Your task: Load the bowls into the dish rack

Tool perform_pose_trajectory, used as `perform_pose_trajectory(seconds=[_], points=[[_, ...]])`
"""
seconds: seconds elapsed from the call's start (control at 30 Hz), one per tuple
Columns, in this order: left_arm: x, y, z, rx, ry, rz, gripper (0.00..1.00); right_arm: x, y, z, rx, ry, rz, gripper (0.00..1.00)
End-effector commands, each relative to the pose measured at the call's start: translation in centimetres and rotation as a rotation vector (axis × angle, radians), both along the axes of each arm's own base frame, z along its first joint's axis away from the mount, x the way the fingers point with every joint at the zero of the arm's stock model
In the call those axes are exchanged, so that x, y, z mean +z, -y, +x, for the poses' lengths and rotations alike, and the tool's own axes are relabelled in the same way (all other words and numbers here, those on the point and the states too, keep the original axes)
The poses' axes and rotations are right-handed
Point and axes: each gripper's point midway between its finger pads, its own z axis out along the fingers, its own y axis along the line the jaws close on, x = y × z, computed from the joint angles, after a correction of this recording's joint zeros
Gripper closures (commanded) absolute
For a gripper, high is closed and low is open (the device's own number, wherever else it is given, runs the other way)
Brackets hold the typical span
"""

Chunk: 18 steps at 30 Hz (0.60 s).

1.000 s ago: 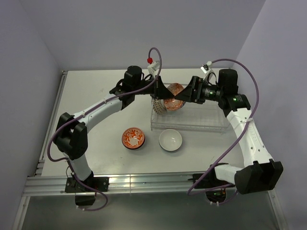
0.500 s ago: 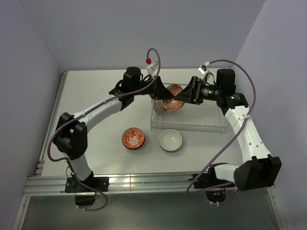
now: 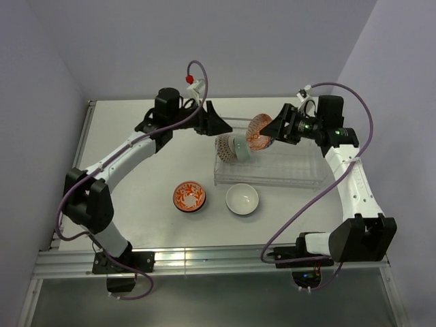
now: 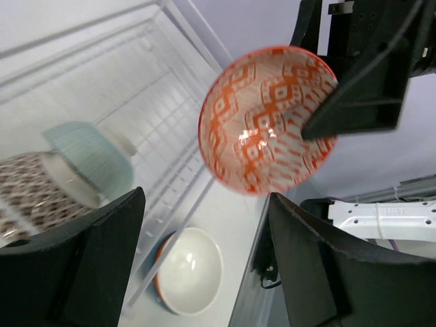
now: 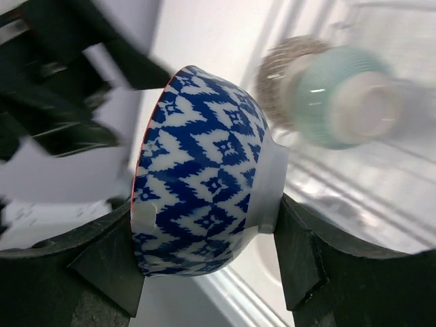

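Observation:
My right gripper (image 3: 267, 132) (image 5: 204, 240) is shut on a bowl (image 3: 257, 131) (image 5: 201, 182) that is blue-white patterned outside and orange-red patterned inside (image 4: 267, 117). It holds the bowl on edge above the left part of the dish rack (image 3: 286, 182) (image 4: 163, 102) (image 5: 381, 178). Two bowls stand on edge in the rack's left end: a brown-patterned one (image 3: 223, 146) (image 4: 27, 192) (image 5: 285, 67) and a pale green one (image 3: 241, 150) (image 4: 90, 158) (image 5: 340, 95). My left gripper (image 3: 216, 127) (image 4: 204, 267) is open and empty, just left of the held bowl.
In front of the rack, an orange-red patterned bowl (image 3: 189, 196) and a white-inside bowl (image 3: 242, 199) (image 4: 188, 270) sit upright on the table (image 3: 136, 177). Walls close in on both sides and at the back.
The left gripper let go of the patterned bowl, opened and drew back to the left. The right gripper shut on that bowl and carried it slightly right.

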Motion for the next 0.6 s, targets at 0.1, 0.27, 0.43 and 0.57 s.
perform_pose_trajectory(seconds=[0.1, 0.27, 0.43, 0.57], points=[[3.5, -6.2, 0.9, 0.102, 0.124, 0.03, 0.14, -3.1, 6.6, 4.4, -0.249, 0.0, -0.312, 1.0], [4.3, -11.2, 1.9, 0.216, 0.144, 0.052, 0.12, -6.3, 8.6, 5.7, -0.316, -0.067, -0.426, 1.0], [4.1, -15.1, 2.4, 0.307, 0.139, 0.061, 0.12, -8.6, 8.7, 6.5, -0.33, -0.1, -0.5, 1.0], [4.2, -16.9, 2.3, 0.348, 0.135, 0.054, 0.12, -10.7, 7.3, 7.0, -0.299, -0.12, -0.552, 1.0]])
